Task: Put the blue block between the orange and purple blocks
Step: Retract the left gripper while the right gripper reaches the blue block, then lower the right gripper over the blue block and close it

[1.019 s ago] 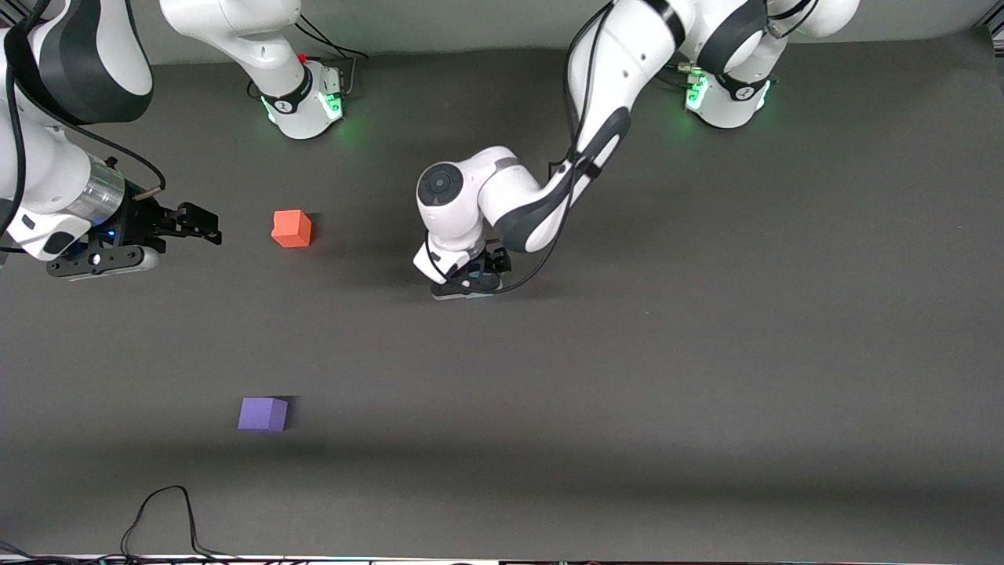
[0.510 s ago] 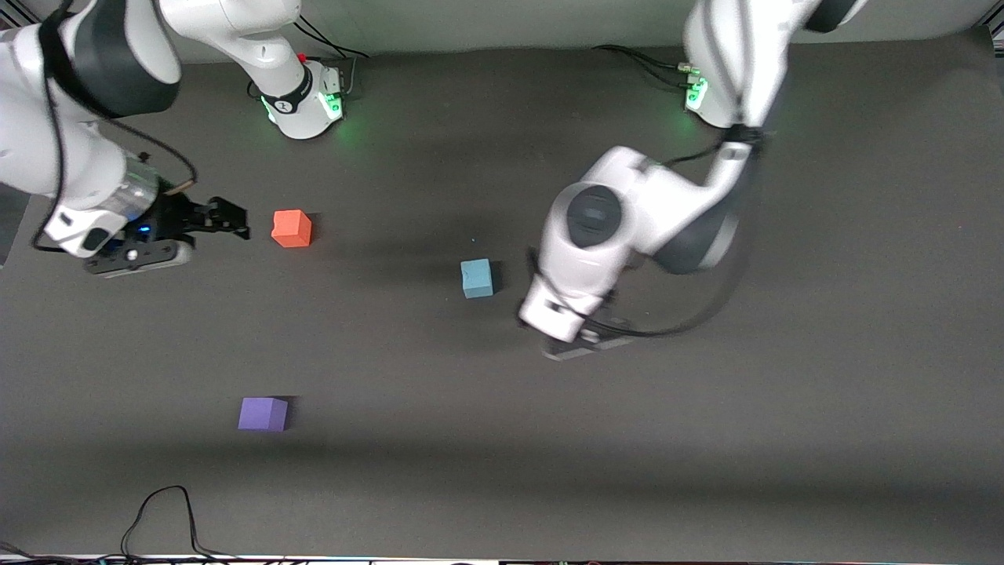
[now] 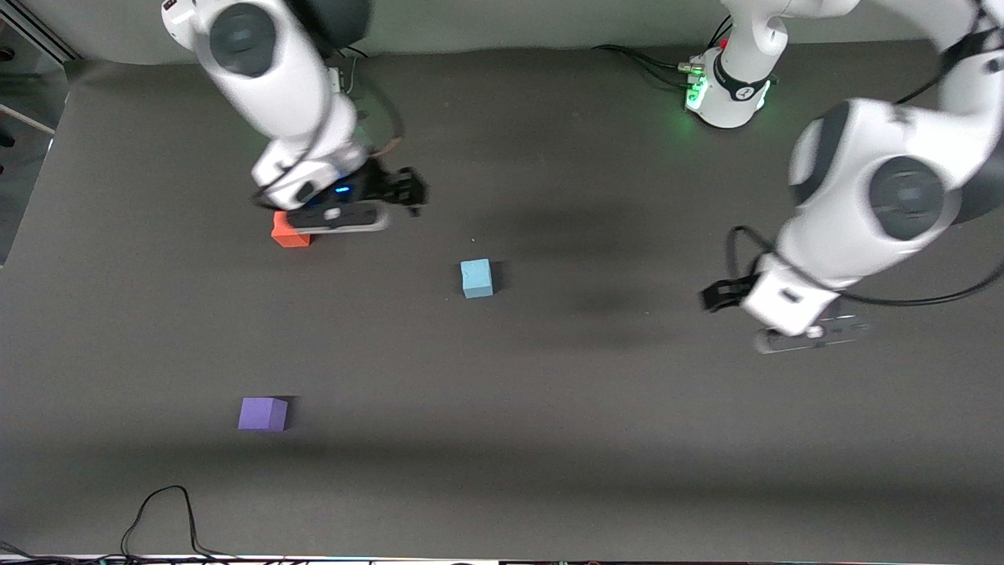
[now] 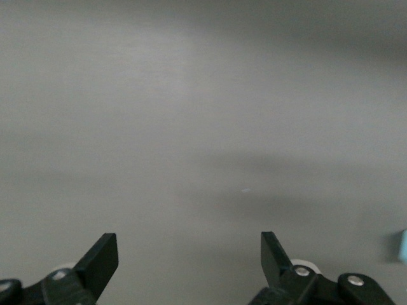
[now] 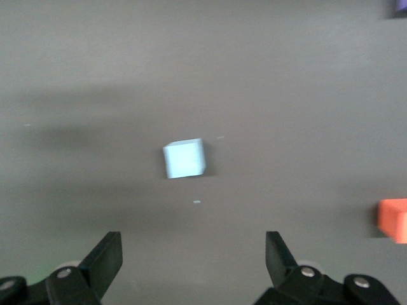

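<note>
The blue block lies at about four o'clock from the right gripper, seemingly the nearer; left gripper moves away; both gape wide

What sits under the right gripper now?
Under the open right gripper lies bare table; the orange block peeks from beneath the wrist, partly covered. The blue block sits apart, uncovered.

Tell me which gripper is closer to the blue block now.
Right. The right gripper hangs open above the table near the orange block, close to the blue block. The left gripper, open too, is farther off, toward the left arm's end.
</note>
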`<action>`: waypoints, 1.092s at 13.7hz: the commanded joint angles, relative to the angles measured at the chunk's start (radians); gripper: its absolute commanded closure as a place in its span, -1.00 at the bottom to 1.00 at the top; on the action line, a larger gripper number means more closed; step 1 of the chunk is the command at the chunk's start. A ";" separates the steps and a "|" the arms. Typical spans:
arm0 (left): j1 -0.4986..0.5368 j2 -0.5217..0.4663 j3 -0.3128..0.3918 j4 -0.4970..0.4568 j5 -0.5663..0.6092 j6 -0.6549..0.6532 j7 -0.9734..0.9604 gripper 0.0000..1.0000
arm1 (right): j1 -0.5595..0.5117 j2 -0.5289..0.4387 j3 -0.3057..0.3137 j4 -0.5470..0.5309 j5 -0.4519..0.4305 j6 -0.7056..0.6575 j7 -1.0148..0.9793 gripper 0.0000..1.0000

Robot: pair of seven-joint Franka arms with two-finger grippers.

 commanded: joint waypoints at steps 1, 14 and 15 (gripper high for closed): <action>0.104 -0.086 -0.009 -0.081 -0.004 -0.030 0.185 -1.00 | 0.021 0.099 -0.015 0.094 0.021 -0.023 0.023 -1.00; 0.169 -0.315 0.001 -0.210 -0.004 -0.055 0.360 -1.00 | 0.115 0.297 -0.021 -0.213 0.012 0.527 0.021 -1.00; 0.120 -0.315 0.036 -0.206 -0.004 -0.056 0.354 -1.00 | 0.115 0.318 -0.021 -0.225 0.011 0.570 0.019 -1.00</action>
